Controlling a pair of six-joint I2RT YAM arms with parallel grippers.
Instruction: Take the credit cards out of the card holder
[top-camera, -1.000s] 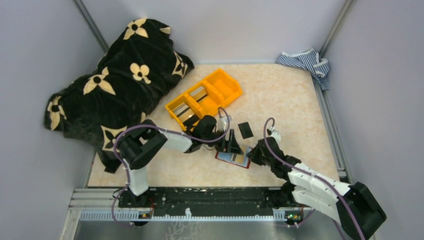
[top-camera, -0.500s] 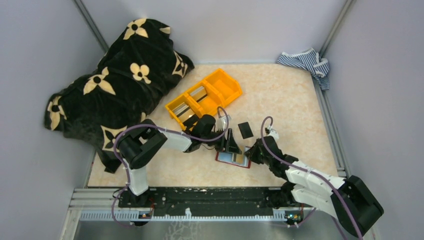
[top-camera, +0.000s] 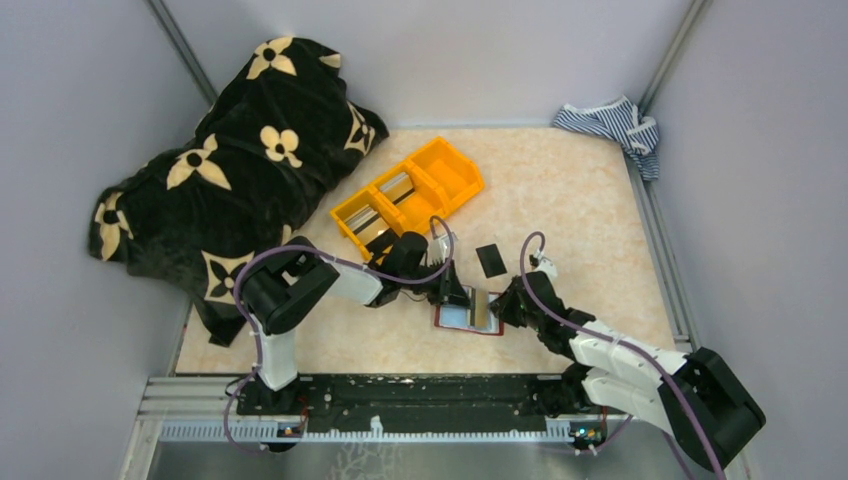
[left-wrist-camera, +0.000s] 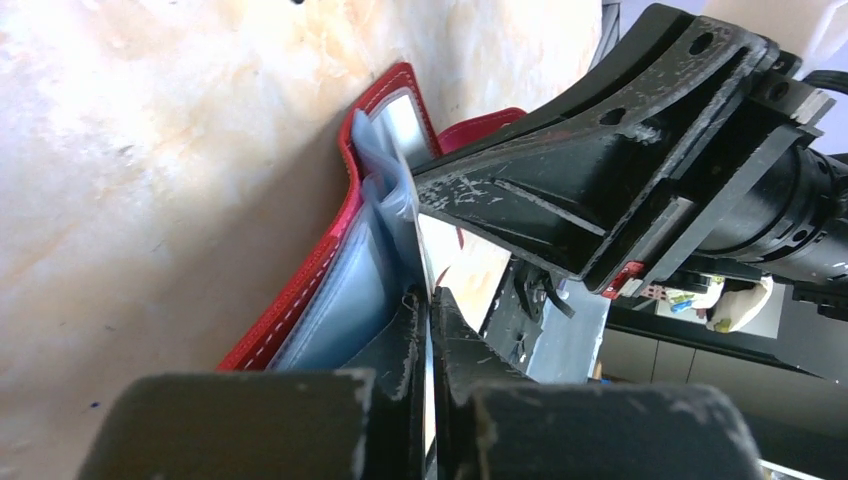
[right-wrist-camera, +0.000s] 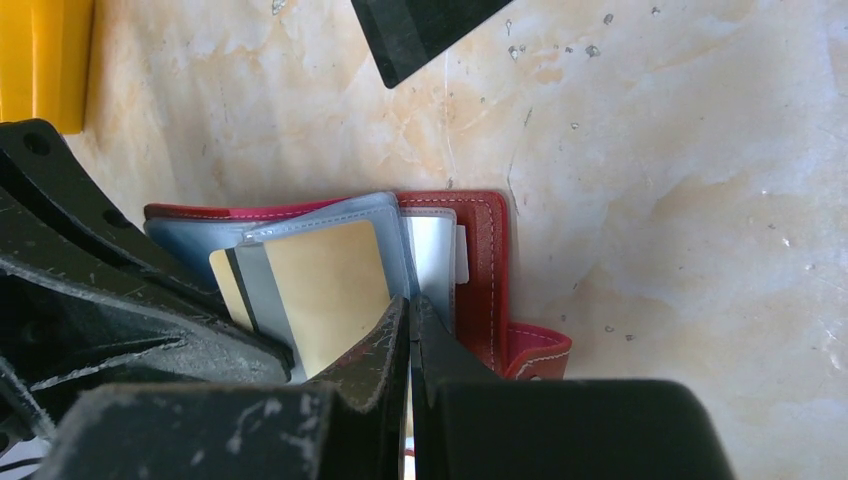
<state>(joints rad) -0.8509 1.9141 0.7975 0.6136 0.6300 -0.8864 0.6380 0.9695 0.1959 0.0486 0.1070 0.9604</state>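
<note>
Card holder, dark red with pale blue pockets, lies open on the marbled table just ahead of my two arms. My left pincer comes at it from the left, its two fingers pressed almost together with only a sliver between them. In that sliver sits a thin pale edge, which looks to be the beige card. That card, a grey stripe down one side, stands partly out of a blue pocket, its lower corner hidden behind my left pincer in the right wrist view. My right pincer meets the card holder from the right, its fingers likewise all but closed. They pinch the inner leaf where the blue pocket joins a clear window pocket; how much of the leaf is caught I cannot tell. The two pincers sit close beside each other. Just beyond, a dark card lies flat on the table, apart from the card holder. Farther back and to the left stands an orange bin of three compartments, with beige, striped and black cards in two of them. A black cloth with cream flowers is heaped at the far left. A blue-striped cloth is bunched in the far right corner.
</note>
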